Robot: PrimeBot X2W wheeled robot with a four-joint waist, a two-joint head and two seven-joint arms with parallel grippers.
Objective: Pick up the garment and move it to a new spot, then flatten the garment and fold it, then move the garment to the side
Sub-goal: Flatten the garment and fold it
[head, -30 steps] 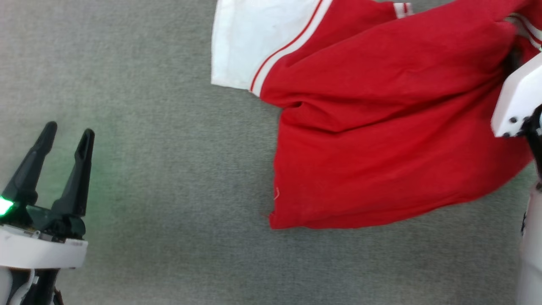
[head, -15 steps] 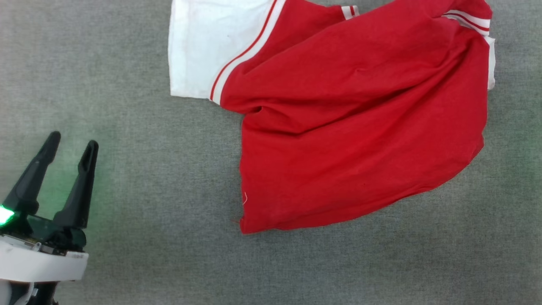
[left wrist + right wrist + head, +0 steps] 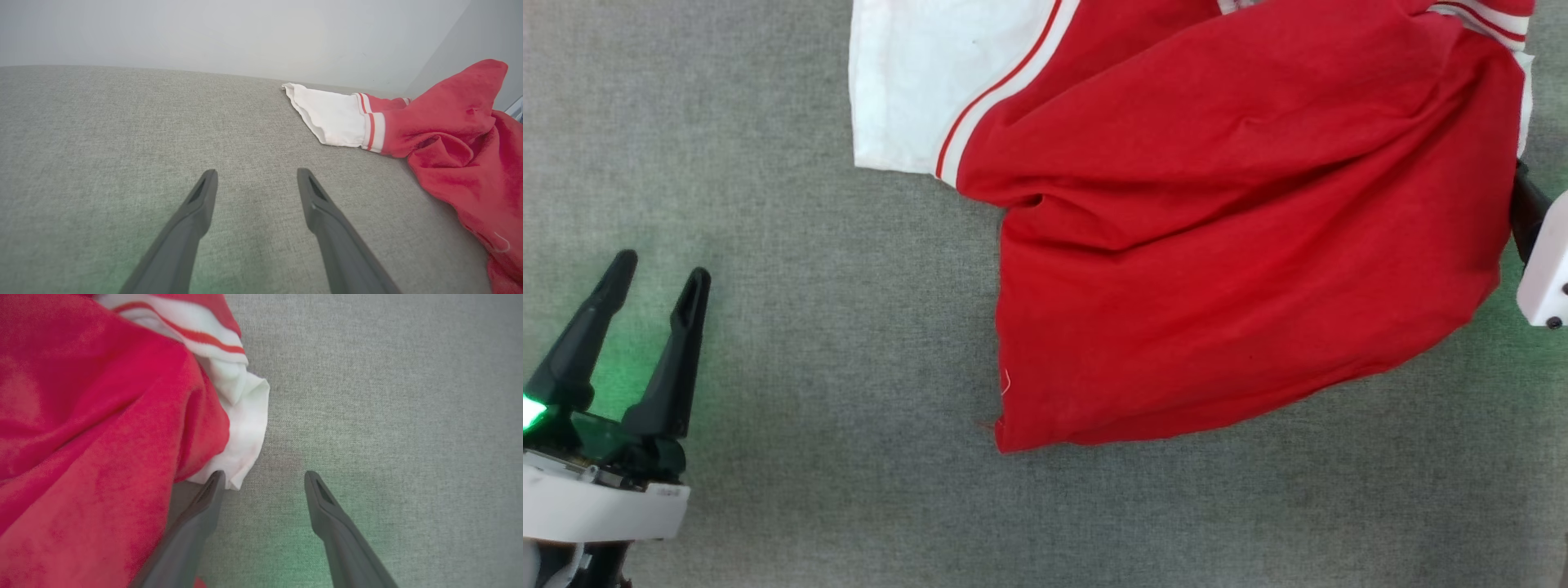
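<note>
- Shirt [image 3: 1225, 245]: red, crumpled on the grey fabric surface [image 3: 809, 490], found toward 1 o'clock in the head view. Long axis set roughly 12 to 6, hem toward 6, white sleeve [image 3: 915, 82] pointed to 10.
- Left gripper [image 3: 660, 268]: held at 8 o'clock, well apart from the shirt, fingers aimed at 12, jaws spread, nothing held.
- Right gripper [image 3: 264, 473]: placed at the shirt's 3 o'clock edge, jaws spread and empty, one finger just beside white cloth.

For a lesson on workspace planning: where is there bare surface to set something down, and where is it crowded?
Bare: the broad grey surface between the open left gripper and the garment, and the strip below the garment's hem. Crowded: the upper right of the head view, where the garment bunches beside the open right gripper.
</note>
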